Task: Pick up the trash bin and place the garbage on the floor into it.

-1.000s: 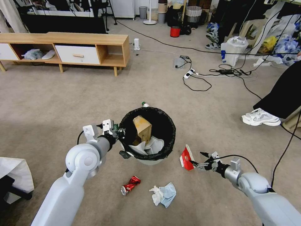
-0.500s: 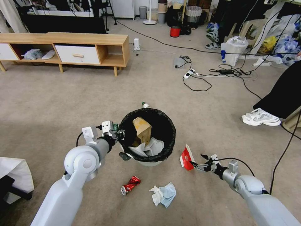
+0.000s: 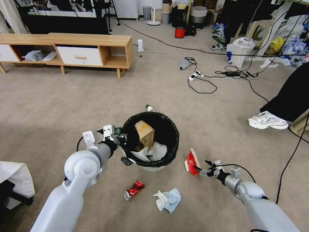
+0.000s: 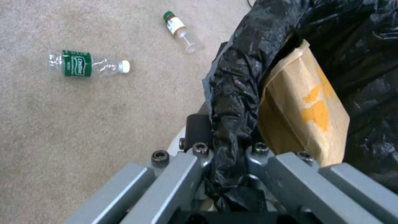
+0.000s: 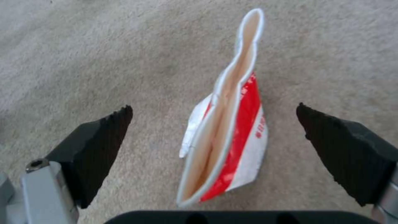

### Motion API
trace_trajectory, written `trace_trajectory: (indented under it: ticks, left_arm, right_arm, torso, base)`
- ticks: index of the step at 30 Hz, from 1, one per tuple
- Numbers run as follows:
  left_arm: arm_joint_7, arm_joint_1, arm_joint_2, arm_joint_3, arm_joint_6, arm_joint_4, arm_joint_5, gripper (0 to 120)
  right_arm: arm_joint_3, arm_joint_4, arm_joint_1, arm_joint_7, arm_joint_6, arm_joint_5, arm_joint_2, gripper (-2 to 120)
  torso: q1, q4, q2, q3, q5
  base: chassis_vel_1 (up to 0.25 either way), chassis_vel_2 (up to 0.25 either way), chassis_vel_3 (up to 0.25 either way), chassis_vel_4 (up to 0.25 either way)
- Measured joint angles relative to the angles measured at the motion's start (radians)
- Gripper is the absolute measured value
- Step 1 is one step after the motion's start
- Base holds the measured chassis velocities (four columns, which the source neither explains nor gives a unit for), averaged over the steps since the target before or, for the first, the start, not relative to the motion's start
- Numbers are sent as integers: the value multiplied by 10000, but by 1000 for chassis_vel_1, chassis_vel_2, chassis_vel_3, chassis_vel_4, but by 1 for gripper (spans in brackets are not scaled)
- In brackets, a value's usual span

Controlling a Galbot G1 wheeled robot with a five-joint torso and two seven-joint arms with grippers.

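Carton (image 5: pixel 232 124) stood on the floor (image 3: pixel 48 103) right between the wide-open fingers of the right claw (image 3: pixel 200 168), thin edge up, long side pointing away. Left claw (image 4: pixel 226 155) pinched the trash bin (image 3: pixel 149 137) rim.

Glossy pale-grey arms, black cables, grey screwed hands with black ribbed pads (image 5: pixel 344 149).

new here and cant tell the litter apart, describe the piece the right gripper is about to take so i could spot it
Find the trash bin with the black bag, held at its rim by the left gripper. On the carpet to its right, the open right gripper faces a flattened red-white paper carton. Unlike the crushed red can and the tissue with blue mask, it stands on edge.
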Motion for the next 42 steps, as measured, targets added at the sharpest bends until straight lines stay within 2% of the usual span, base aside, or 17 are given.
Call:
trace_trajectory:
  ticks: [6,11,13,15,17,19,21,22,25,26,30,31,36,42]
  left_arm:
    - [17,57,6,-38,0,-16,22,3]
    - [23,73,24,-47,0,-28,24,3]
    - [25,75,31,-47,0,-33,24,3]
    - [25,75,31,-44,0,-33,24,3]
    - [28,74,36,-30,0,-33,25,3]
    - [29,74,38,-27,0,-35,26,3]
    - [29,80,42,-24,0,-45,33,3]
    - [29,80,42,-24,0,-45,33,3]
    - [35,112,37,-24,-3,-65,64,3]
    - [35,112,37,-24,-3,-65,64,3]
    - [40,164,-7,-24,-9,-88,125,3]
    - [40,164,-7,-24,-9,-88,125,3]
    - [41,176,7,-91,-14,-149,106,3]
    - [33,227,14,-143,-15,-150,62,3]
  right_arm:
    - [-157,-377,221,-7,134,-158,308,100]
    - [-174,-600,349,-1,231,-300,545,96]
    - [-138,-718,402,8,289,-360,642,85]
    - [-119,-749,405,9,318,-366,651,82]
    - [-55,-786,389,1,380,-374,640,70]
    - [-30,-795,368,-6,407,-375,622,67]
    - [31,-806,317,-45,464,-376,570,54]
    - [31,-806,317,-45,464,-376,570,54]
    - [100,-806,277,-131,521,-385,542,40]
    - [100,-806,277,-131,521,-385,542,40]
    - [116,-794,265,-215,571,-400,538,22]
    - [116,-794,265,-215,571,-400,538,22]
    - [35,-693,214,-242,578,-383,368,1]
    - [54,-327,161,-230,554,-315,-87,1]
  torso:
    - [1,1,0,0,1]
    - [0,0,0,0,0]
    - [0,2,0,1,1]
    - [0,2,0,0,0]
    - [0,0,0,0,0]
    - [0,0,0,0,1]
    - [0,-1,0,0,0]
    - [0,-1,0,0,0]
    - [0,0,0,0,1]
    - [0,0,0,0,1]
    - [0,0,0,0,1]
    - [0,0,0,0,1]
    - [0,1,0,0,4]
    - [0,0,0,0,2]
  base:
    - [0,0,0,0]
    - [0,0,0,0]
    - [0,0,0,0]
    - [0,0,0,0]
    - [0,0,0,0]
    - [0,0,0,0]
    - [0,0,0,0]
    - [0,0,0,0]
    - [0,0,0,0]
    - [0,0,0,0]
    - [0,0,0,0]
    - [0,0,0,0]
    - [0,0,0,0]
    - [0,0,0,0]
